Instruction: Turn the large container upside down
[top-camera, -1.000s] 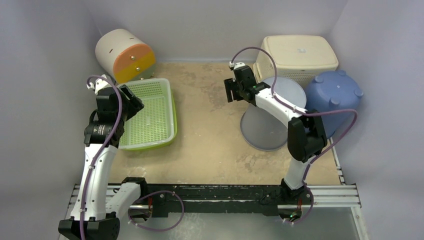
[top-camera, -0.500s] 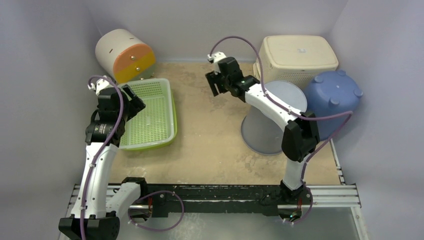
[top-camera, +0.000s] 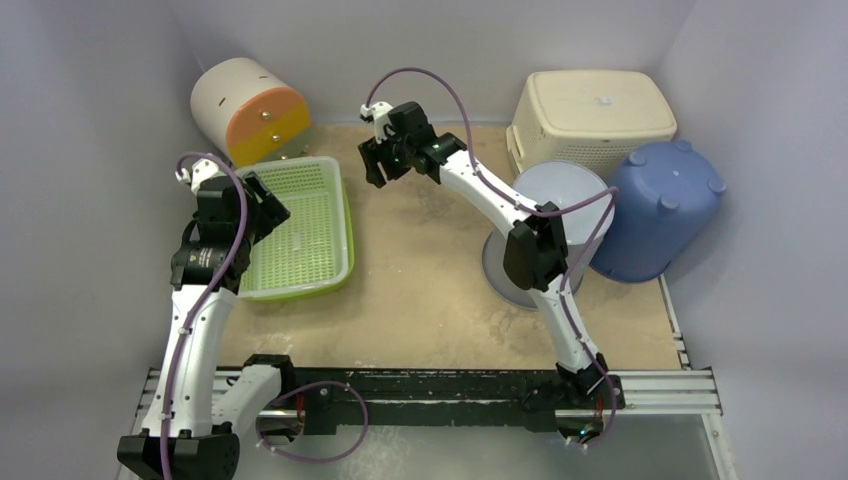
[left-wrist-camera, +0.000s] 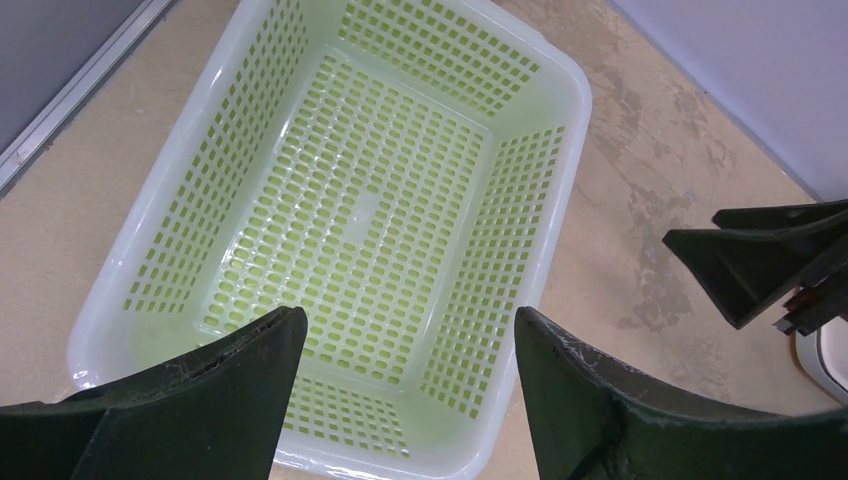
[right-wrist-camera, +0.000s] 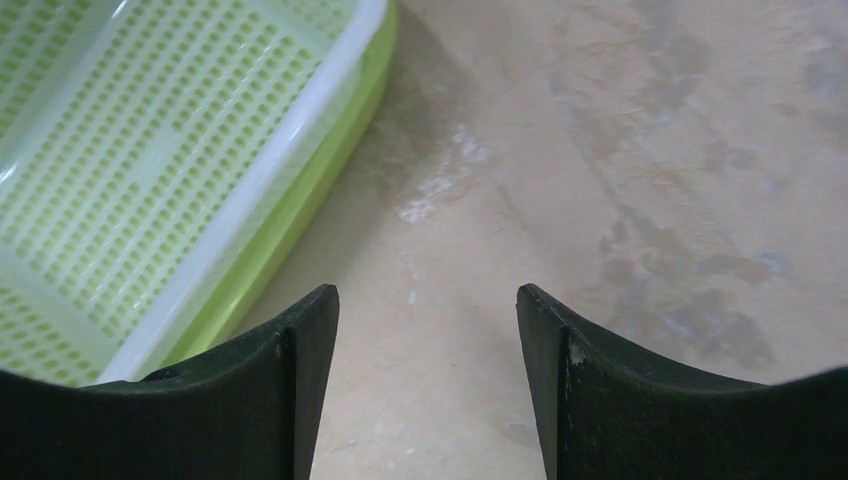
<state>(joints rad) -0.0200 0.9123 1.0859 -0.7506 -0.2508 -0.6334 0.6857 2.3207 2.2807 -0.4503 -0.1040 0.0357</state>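
Note:
The large container (top-camera: 300, 232) is a light green perforated basket, upright and empty, at the table's left. My left gripper (top-camera: 262, 205) hovers over its left part, open, with nothing between the fingers. From the left wrist, the basket (left-wrist-camera: 370, 210) fills the view below the left gripper (left-wrist-camera: 410, 318). My right gripper (top-camera: 372, 168) hangs open just past the basket's far right corner, over bare table. The right wrist view shows the basket's rim (right-wrist-camera: 250, 180) to the left of the right gripper (right-wrist-camera: 428, 295). The right gripper's fingers (left-wrist-camera: 760, 262) show at the edge of the left wrist view.
A white and orange drum (top-camera: 245, 110) lies at the back left. A beige crate (top-camera: 595, 115) stands at the back right, with a blue tub (top-camera: 660, 210) and a grey bucket (top-camera: 545, 235) lying in front of it. Walls close in on three sides.
The right arm has swung left from over the grey bucket to the green basket's far right corner. The left gripper has opened wider and stayed over the basket.

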